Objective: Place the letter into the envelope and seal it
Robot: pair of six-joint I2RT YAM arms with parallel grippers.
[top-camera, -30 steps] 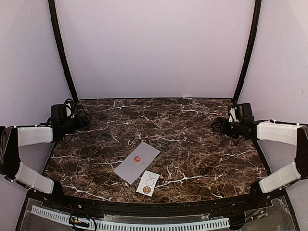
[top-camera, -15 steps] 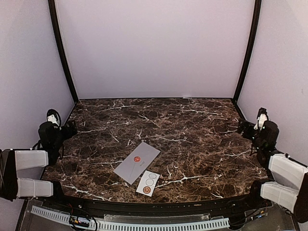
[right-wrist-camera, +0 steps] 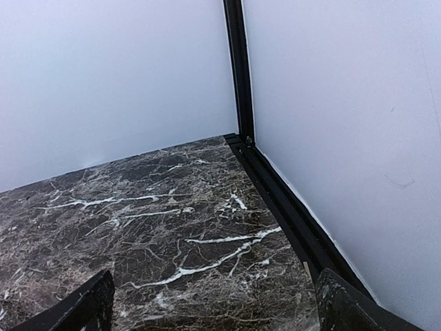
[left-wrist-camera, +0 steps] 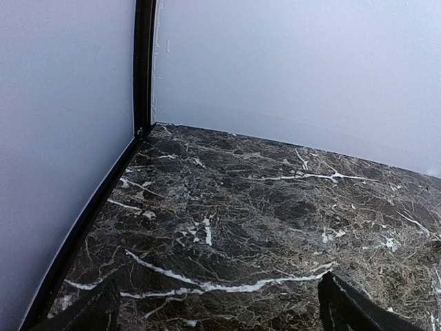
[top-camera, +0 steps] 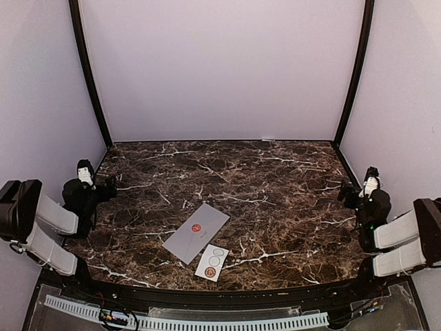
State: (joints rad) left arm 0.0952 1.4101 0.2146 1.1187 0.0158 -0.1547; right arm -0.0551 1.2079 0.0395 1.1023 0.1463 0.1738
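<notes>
Envelope [top-camera: 196, 234] lying flat near centre of marble table [top-camera: 289, 207], flap closed, red seal [top-camera: 196, 226] sitting on it. Sticker strip [top-camera: 212, 262] lying just beside its near corner. Letter not showing, presumably inside. Left gripper [top-camera: 103, 187] hanging at left edge, fingers spread wide, holding nothing. Right gripper [top-camera: 348, 193] doing same at right edge. Risk: seal gripping weakly, flap springing up. Also, any sweeping reach dragging envelope or strip.
</notes>
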